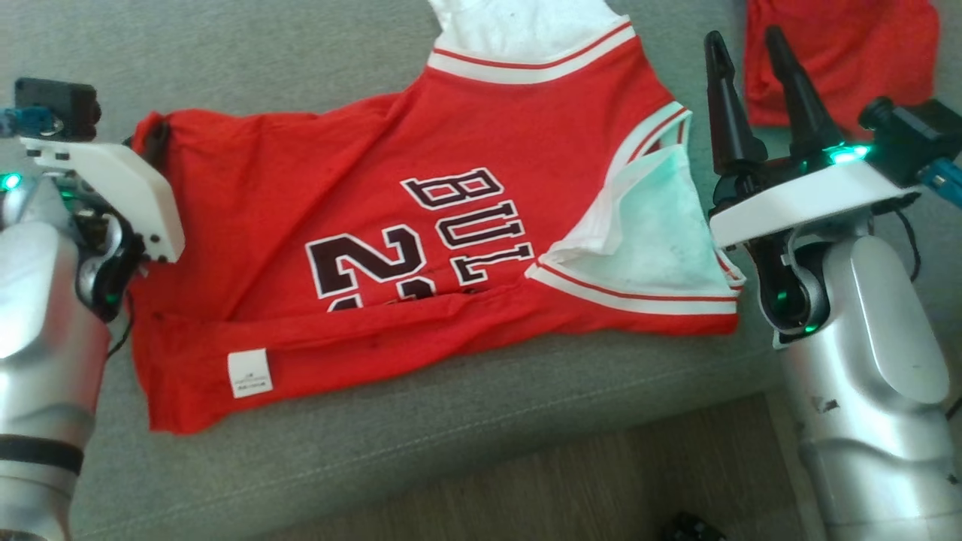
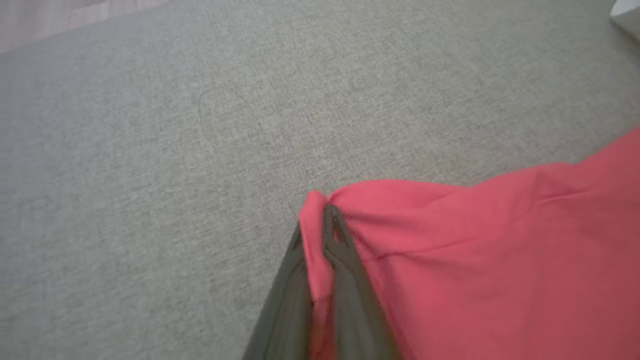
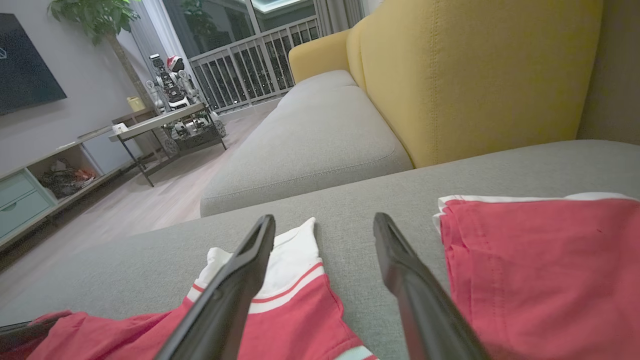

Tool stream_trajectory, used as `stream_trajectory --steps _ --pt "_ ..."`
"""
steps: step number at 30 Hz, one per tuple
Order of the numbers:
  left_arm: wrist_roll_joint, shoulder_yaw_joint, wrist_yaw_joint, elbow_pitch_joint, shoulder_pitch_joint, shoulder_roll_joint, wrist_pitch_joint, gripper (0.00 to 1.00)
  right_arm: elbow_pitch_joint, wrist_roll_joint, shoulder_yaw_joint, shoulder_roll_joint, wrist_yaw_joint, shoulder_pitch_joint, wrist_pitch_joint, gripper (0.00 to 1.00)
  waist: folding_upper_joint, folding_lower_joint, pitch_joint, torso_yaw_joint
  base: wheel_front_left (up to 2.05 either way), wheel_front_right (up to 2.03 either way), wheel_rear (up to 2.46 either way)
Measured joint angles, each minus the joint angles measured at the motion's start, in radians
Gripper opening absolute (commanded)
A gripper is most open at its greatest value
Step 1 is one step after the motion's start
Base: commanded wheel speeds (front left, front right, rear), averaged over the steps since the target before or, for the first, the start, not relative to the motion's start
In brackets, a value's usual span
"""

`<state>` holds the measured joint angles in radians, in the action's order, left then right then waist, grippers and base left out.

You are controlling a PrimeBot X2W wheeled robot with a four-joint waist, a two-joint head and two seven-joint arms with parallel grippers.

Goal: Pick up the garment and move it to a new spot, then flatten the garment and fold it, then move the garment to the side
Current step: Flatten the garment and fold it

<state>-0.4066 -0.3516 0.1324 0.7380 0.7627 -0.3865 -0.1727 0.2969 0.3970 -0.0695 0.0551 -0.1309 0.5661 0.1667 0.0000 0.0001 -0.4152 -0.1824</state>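
**Jersey pinched at one hem corner: slip, bunching and a wrong grab are to be feared**

The red jersey (image 1: pixel 451 225) is laid sideways on the grey sofa cushion (image 1: pixel 451 443). Its hem is toward the robot's left and its white-trimmed armhole toward the right. The near edge is folded over, so part of the number is covered.

The left gripper (image 2: pixel 327 215) is closed tight on a small bunch of cloth at the far hem corner. In the left wrist view the fabric is squeezed between the two dark fingers. The right gripper (image 1: pixel 744 37) is held wide open above the cushion, just beside the armhole, and nothing is held in it.

Only a thin fold is caught on the left, so the cloth could be pulled free by a quick or long tug. If the jersey is drawn by that corner alone, the body is likely to be dragged into a heap and the near fold undone.

A second red garment (image 1: pixel 842 52) lies close to the open fingers and could be caught by mistake. The wooden floor (image 1: pixel 601 488) is near the front edge, and an overshoot could send the jersey over it.
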Motion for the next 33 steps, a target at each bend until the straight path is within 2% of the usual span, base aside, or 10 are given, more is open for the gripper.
stream_trajectory --steps 7,12,14,17,22,29,33 --pt "-0.004 -0.001 -0.018 -0.005 -0.016 0.035 0.115 0.0 0.005 -0.056 0.018 0.001 0.0 0.033 -0.057 1.0 0.0 0.0 0.014 0.056 0.0 0.0 0.0" --pt "-0.02 0.0 -0.026 -0.054 -0.033 0.082 0.179 0.0 0.073 -0.104 0.065 0.002 0.0 0.116 -0.16 1.0 0.0 0.0 0.02 0.114 0.0 0.0 0.0" --pt "0.002 -0.027 -0.039 -0.078 -0.035 0.089 0.213 0.0 0.121 -0.119 0.096 0.003 0.0 0.16 -0.204 1.0 0.0 0.0 0.018 0.14 0.0 0.0 0.0" --pt "0.006 -0.032 -0.052 -0.096 -0.041 0.121 0.251 0.0 0.231 -0.072 0.178 0.004 0.0 0.244 -0.268 1.0 0.0 0.0 0.01 0.178 0.0 0.0 0.0" --pt "-0.001 -0.032 -0.08 -0.104 -0.04 0.175 0.318 0.0 0.39 -0.171 0.211 0.059 0.0 0.383 -0.293 1.0 0.0 0.0 -0.026 0.231 0.0 0.0 0.0" --pt "-0.001 -0.04 -0.085 -0.085 0.011 0.229 0.365 0.0 0.605 -0.255 0.267 0.111 0.0 0.564 -0.333 1.0 0.0 0.0 -0.096 0.29 0.0 0.0 0.0" --pt "-0.001 -0.05 -0.079 -0.065 0.055 0.249 0.379 0.0 0.7 -0.275 0.28 0.118 0.0 0.626 -0.344 1.0 0.0 0.0 -0.129 0.318 0.0 0.0 0.0"
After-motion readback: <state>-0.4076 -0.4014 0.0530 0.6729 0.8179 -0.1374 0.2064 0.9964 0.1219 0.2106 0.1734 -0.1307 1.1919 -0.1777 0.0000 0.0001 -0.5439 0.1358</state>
